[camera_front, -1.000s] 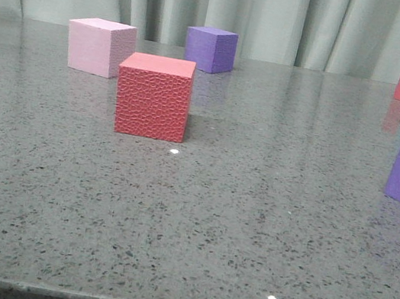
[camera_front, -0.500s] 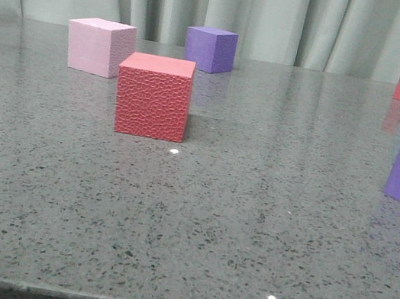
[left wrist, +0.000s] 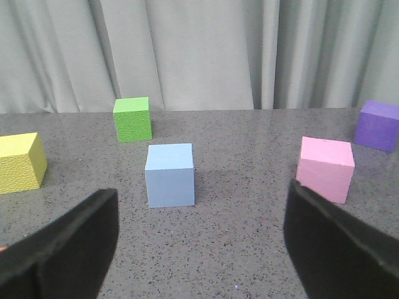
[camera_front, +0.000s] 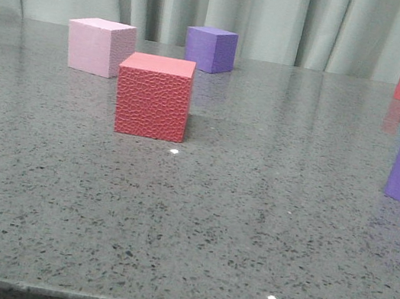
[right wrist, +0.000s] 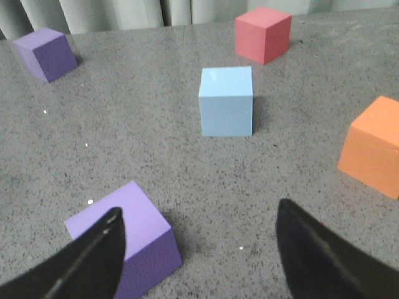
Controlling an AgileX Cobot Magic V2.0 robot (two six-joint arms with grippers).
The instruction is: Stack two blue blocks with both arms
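Light: even, soft, from overhead.
Glare: small white specks on the glossy bench (camera_front: pixel 248 228).
Shadows: faint, short beside cubes.
Focus: jaws blurred in both wrist views; front view sharp.

A grey speckled stone tabletop (camera_front: pixel 248 228), polished enough to carry small bright glints of overhead light and faint reflections of what stands on it, fills most of the front view and ends in a darker front edge at the bottom. Behind it hangs a pale grey-green curtain (camera_front: pixel 300 20) in soft vertical folds, closing off the whole back of the scene in all three views. The light seems even and diffuse, though its source lies out of view, and shadows on the stone are short and weak.
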